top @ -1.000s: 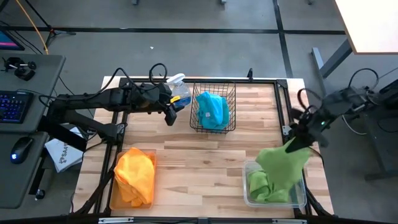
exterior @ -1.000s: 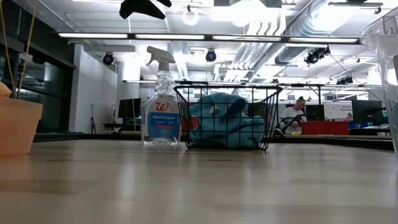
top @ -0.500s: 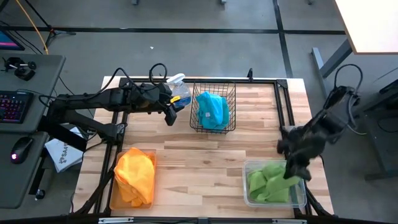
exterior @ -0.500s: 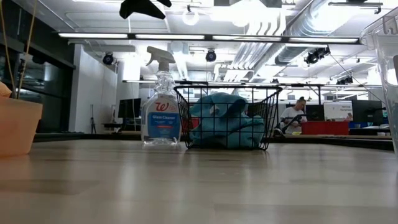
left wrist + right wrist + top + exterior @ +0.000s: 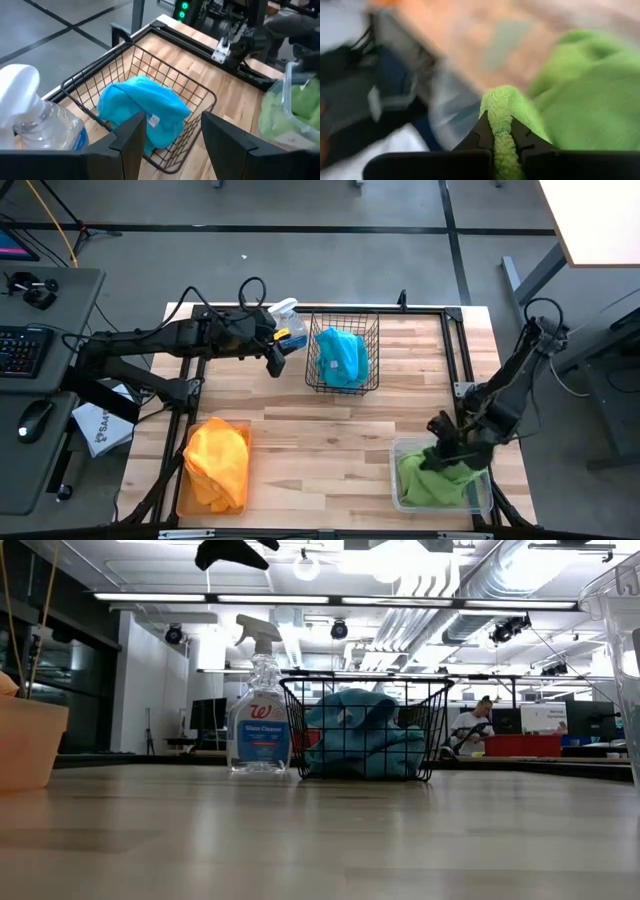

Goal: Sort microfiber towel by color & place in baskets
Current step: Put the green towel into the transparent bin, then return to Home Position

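My right gripper [image 5: 447, 452] is low over the clear tub [image 5: 400, 498] at the table's near right, shut on a lime green towel [image 5: 580, 95] that lies in the tub with other green cloth [image 5: 425, 480]. Blue towels [image 5: 340, 355] fill the black wire basket [image 5: 372, 322]. Orange towels [image 5: 218, 460] lie heaped on the orange-brown tray [image 5: 181, 505] at near left. My left gripper [image 5: 274, 364] hangs open and empty above the table, left of the basket. My right gripper pinches a bunched fold of the lime green towel [image 5: 501, 127] between its two fingers. The fingers come from above, slanting down into the tub. The rest of the towel lies slack on the green cloth in the tub.
A clear spray bottle [image 5: 288, 325] stands just left of the wire basket, beside my left gripper; it also shows in the low view [image 5: 260, 710]. Bare wood [image 5: 320, 440] spreads across the table's middle. Black frame rails [image 5: 455, 350] run along the table's edges.
My right gripper has come down and toward the near edge into the clear tub with the green towel. The towel hung spread below the gripper a second ago; now it lies bunched in the tub.
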{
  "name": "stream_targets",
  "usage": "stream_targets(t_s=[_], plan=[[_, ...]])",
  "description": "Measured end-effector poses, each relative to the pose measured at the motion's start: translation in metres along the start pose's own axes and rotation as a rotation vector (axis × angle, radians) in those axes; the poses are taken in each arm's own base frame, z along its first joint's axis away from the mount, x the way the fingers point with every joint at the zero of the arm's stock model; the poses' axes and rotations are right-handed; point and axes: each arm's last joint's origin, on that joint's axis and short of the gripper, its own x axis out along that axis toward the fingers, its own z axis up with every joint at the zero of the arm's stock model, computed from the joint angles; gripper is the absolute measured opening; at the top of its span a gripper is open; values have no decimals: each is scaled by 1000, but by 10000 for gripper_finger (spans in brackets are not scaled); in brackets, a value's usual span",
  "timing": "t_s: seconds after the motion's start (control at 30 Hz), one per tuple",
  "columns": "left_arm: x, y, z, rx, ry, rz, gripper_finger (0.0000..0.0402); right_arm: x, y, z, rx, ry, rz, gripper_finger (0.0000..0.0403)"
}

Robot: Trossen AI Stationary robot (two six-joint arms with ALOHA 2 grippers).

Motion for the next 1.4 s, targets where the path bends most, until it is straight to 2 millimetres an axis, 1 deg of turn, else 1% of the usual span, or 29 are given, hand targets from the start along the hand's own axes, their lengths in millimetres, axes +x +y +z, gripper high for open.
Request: stream_targets(t_s=[0.07,0.1,0.2,0.43,0.5,0.63,0.8,0.87,0.97,1.1,1.2,1.33,1.4], plan=[[0,1,2,-7,-11,-1,177,11,-15,3,71,-47,-75,1],[1,1,2,-11,-18,-3,177,15,-20,4,117,-47,-82,1],[1,1,3,-12,-19,-5,177,26,-34,2,153,-55,-172,1],[1,2,3,-14,-21,-4,177,31,-38,-2,186,14,-226,1],[1,2,3,-17,-23,-3,177,32,-37,-3,194,13,-228,7],[1,2,4,-17,-25,-3,177,36,-39,-3,184,-7,-252,38],[1,2,7,-23,-57,-11,177,38,-36,-5,133,20,-233,115],[1,2,9,-18,-72,-23,177,33,-29,-7,76,55,-208,149],[1,1,11,3,-93,-38,177,19,-13,-10,-8,127,-142,192],[1,0,14,3,-117,-48,177,-6,3,-10,-60,171,-85,232],[1,0,14,16,-123,-48,177,-26,13,-9,-92,179,-53,250],[0,-1,15,16,-133,-51,177,-51,24,-6,-149,175,-4,259],[0,-1,15,33,-130,-66,177,-64,32,-3,-206,108,68,259]])
